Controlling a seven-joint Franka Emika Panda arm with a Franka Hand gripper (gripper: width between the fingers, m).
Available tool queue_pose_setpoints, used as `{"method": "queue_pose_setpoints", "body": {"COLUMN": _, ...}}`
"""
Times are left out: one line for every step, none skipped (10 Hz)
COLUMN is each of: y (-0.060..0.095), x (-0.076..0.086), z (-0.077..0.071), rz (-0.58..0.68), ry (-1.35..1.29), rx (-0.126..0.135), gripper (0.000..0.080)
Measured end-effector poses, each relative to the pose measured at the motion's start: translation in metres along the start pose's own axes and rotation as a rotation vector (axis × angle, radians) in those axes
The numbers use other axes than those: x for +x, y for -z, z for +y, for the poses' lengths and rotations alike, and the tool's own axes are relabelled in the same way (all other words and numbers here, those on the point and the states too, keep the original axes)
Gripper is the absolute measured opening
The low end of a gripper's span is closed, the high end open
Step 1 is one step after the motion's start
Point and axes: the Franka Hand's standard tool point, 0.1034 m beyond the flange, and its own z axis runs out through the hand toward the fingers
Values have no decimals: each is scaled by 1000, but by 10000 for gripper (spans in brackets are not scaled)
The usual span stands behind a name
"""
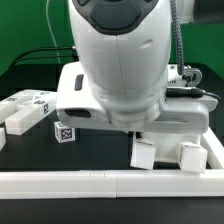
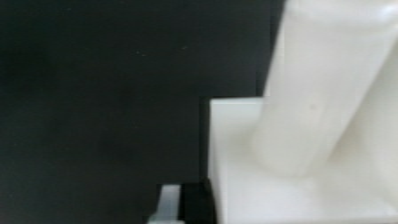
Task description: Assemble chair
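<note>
Two stubby white blocks (image 1: pixel 145 152) low in the exterior view, the second block (image 1: pixel 190 157) further toward the exterior view's right. Apart from each other, both just behind the long white rail (image 1: pixel 110 182) along the near edge of the black table (image 1: pixel 30 150). Above them, filling most of that view, the bulky white arm (image 1: pixel 120 60). Behind it and partly hidden, a broad white chair panel (image 1: pixel 75 85); flat or tilted, cannot tell. Toward the exterior view's left, more loose chair parts on the table: a tagged piece (image 1: pixel 25 108), and a small tagged cube (image 1: pixel 65 131) near the arm's lower edge, apart from the blocks.

Close before the wrist camera, a thick white rod (image 2: pixel 317 90), blurred, leaning slightly and crossing a flat white slab (image 2: pixel 240 160) with a square corner against the dark table. Touching the slab or merely over it — cannot tell. Just beside the slab, a pale sliver (image 2: pixel 169 205), too blurred to name.

Gripper out of sight in both views, masked by the arm's own bulk; fingers clenched almost together. Pinching something or not: cannot tell.

Chair in pieces, not yet one body — main cluster under the arm close to the rail, remaining parts off to the exterior view's left.
</note>
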Motion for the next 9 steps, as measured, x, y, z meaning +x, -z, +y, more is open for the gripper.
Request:
{"method": "queue_pose_setpoints", "body": {"y": 1, "x": -1, "z": 0, "rz": -2, "ry": 40, "rx": -5, "gripper": 29}}
{"method": "queue_pose_setpoints", "body": {"y": 4, "x": -4, "z": -2, "rz": 0, "ry": 92, "rx": -11, "gripper": 29}}
{"method": "queue_pose_setpoints", "body": {"y": 5, "x": -8, "z": -5, "rz": -10, "ry": 123, "rx": -18, "gripper": 29}}
{"method": "queue_pose_setpoints", "body": {"y": 4, "x": -10, "z": -5, "rz": -21, "ry": 157, "rx": -27, "gripper": 29}}
{"method": "queue_pose_setpoints", "body": {"y": 2, "x": -10, "z": -2, "rz": -28, "ry": 162, "rx": -24, "gripper": 29}}
{"method": "queue_pose_setpoints", "body": {"y": 2, "x": -10, "z": -1, "rz": -27, "ry": 156, "rx": -23, "gripper": 29}}
{"method": "queue_pose_setpoints", "body": {"y": 1, "x": -9, "z": -1, "rz": -28, "ry": 155, "rx": -23, "gripper": 29}}
{"method": "queue_pose_setpoints", "body": {"y": -2, "x": -10, "z": 0, "rz": -38, "ry": 125, "rx": -22, "gripper": 29}}
{"method": "queue_pose_setpoints", "body": {"y": -11, "x": -11, "z": 1, "rz": -83, "ry": 49, "rx": -28, "gripper": 29}}
